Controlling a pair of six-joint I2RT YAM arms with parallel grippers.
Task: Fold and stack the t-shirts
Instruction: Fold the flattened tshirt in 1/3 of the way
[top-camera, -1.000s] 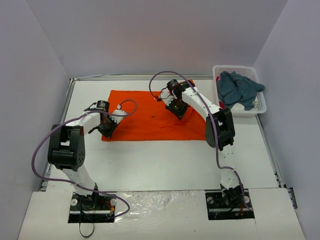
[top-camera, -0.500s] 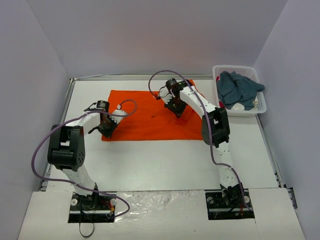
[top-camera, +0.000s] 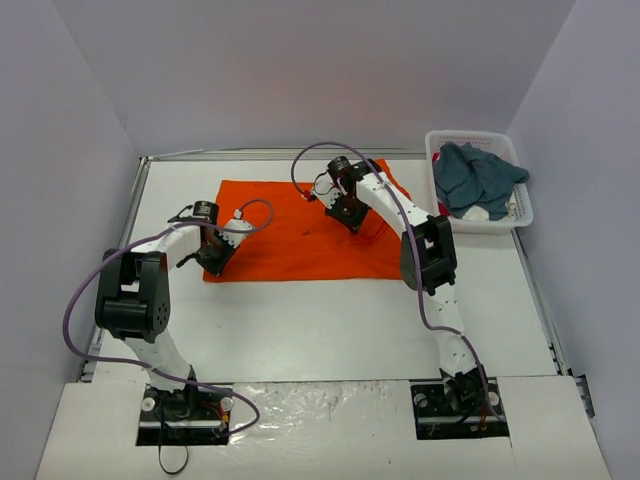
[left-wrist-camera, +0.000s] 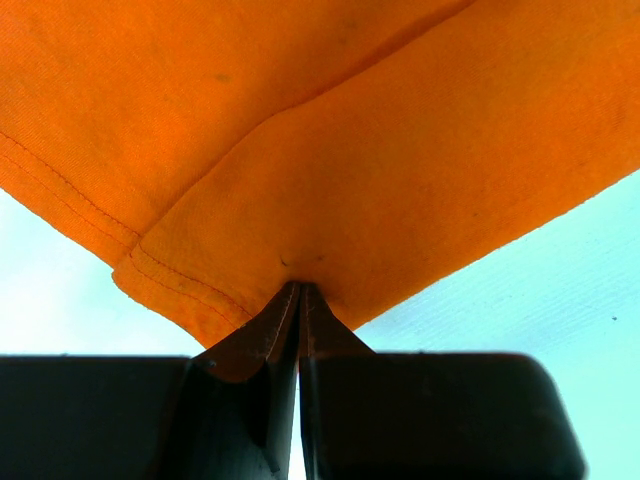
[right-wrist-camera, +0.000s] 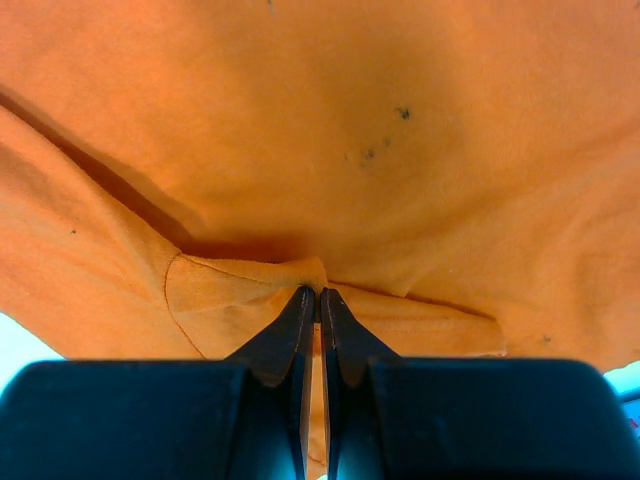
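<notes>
The bright orange t-shirt (top-camera: 290, 240) lies spread on the white table, partly folded. My left gripper (top-camera: 213, 262) is shut on its near left corner, where the hemmed edge (left-wrist-camera: 170, 270) shows in the left wrist view. My right gripper (top-camera: 347, 215) is shut on a fold of the orange cloth (right-wrist-camera: 250, 290) near the far right part of the shirt, which is lifted and carried leftwards over the rest. The teal-blue t-shirt (top-camera: 477, 177) lies bunched in the white basket at the back right.
The white lattice basket (top-camera: 521, 214) stands at the table's far right edge. The table has a raised rim (top-camera: 133, 210) along its left side. Purple cables loop over both arms.
My right gripper has moved left and slightly back with the orange cloth, pulling the shirt's right side inward. My left arm has not moved.
</notes>
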